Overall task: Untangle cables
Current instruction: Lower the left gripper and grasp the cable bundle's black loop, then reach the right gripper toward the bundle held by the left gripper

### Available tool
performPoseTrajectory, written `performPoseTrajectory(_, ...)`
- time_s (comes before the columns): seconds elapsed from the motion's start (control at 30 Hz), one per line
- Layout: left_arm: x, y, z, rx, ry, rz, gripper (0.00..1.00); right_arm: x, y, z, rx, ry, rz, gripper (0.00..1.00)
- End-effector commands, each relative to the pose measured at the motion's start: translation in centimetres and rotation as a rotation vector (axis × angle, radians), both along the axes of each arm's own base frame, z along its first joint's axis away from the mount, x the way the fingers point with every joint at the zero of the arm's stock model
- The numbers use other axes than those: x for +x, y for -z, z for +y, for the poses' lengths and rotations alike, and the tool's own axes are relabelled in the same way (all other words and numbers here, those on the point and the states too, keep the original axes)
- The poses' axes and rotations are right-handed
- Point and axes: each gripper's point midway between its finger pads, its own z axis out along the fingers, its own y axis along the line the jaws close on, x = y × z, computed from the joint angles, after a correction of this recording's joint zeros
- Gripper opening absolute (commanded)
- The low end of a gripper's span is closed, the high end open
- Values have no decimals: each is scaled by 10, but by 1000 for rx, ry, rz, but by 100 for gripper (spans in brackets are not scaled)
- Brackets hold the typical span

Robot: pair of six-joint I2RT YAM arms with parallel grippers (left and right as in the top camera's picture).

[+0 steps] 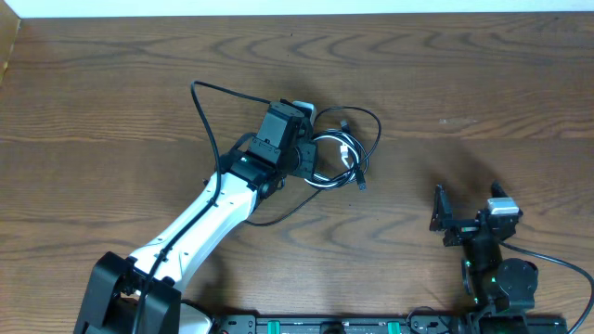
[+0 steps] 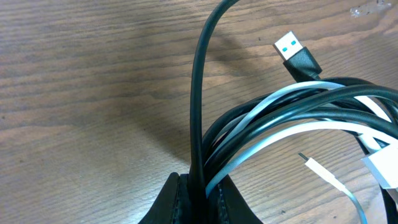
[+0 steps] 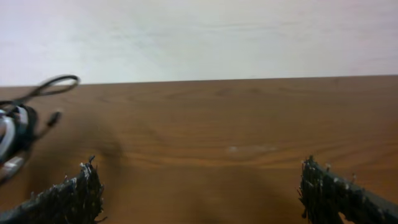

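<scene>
Cables hang in a tangled coil above the middle of the wooden table, just right of the left gripper, which reaches in from the lower left; one black cord trails out of the knot to the left, bends down past the arm and runs under it. In the left wrist view the left gripper is clamped on the cables; a black cord rises straight up from between its fingers, and a white cord curves away to the right among black loops; how many strands are actually pinched is hard to make out. A black plug with a blue insert hangs above the wood just beyond the coil. The right gripper sits well apart at the lower right, its jaws spread wide and empty; from its own wrist view the right gripper faces bare wood, with the tangle blurred at the far left edge.
</scene>
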Motion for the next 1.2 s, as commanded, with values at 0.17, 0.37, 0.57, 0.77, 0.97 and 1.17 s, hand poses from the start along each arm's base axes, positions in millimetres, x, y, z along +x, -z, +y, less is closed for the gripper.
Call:
performPoseTrajectory(0.17,1,-2,4,24,17,-25,7,-9,-4,40,415,-206,77,99)
performPoseTrajectory(0.37,1,-2,4,24,18,-25,8,-11,-16,47,635,-242,92,99)
performPoseTrajectory(0.57,1,-2,4,24,17,-24,8,-13,-35,49,537,-282,3,99)
performPoseTrajectory(0.77,0,-1,4,26,17,-21,8,-15,-50,49,533,-269,51,99)
performPoseTrajectory(0.97,0,-1,4,26,18,-21,8,-11,-56,56,518,-265,240,99)
performPoseTrajectory(1.17,0,-1,4,26,17,-21,8,-3,-68,86,562,-412,444,99)
